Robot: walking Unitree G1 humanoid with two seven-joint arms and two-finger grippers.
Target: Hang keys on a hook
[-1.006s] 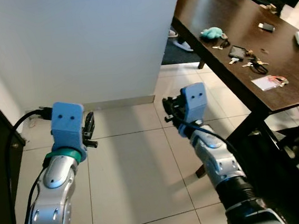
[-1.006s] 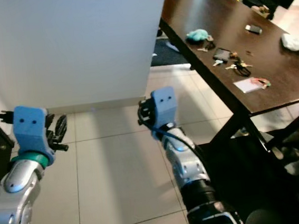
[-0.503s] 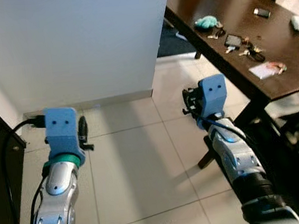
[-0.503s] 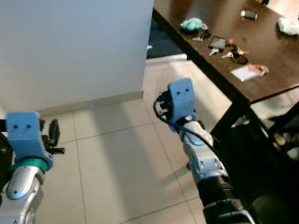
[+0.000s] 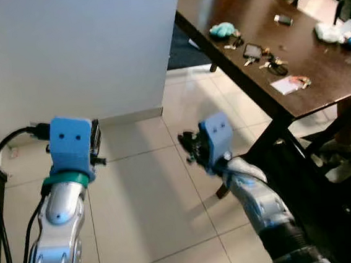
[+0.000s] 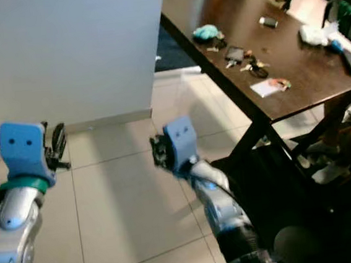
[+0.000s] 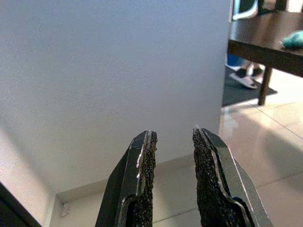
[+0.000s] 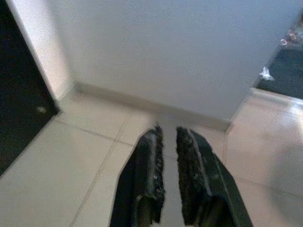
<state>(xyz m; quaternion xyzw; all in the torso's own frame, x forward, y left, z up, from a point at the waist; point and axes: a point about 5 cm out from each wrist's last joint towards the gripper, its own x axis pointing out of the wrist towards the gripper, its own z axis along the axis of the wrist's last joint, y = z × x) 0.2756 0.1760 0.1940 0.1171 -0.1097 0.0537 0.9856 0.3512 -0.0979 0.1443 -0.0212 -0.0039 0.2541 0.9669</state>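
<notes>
Left eye view: approach step, nothing picked up yet. The keys point(image 5: 274, 66) lie on the dark glossy wooden table point(image 5: 321, 92), well apart from both arms, beside a black fob and a teal plush (no hook identifiable). Left gripper point(image 7: 173, 184) is parted and empty before the matte white wall; right gripper point(image 8: 166, 177) is narrowly parted and empty over pale tiles. Next: close on the table.

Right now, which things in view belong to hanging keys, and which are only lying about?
For the job: keys on the dark table; left pincer; right pincer.
Lying about: teal plush; white card; small black device.
</notes>
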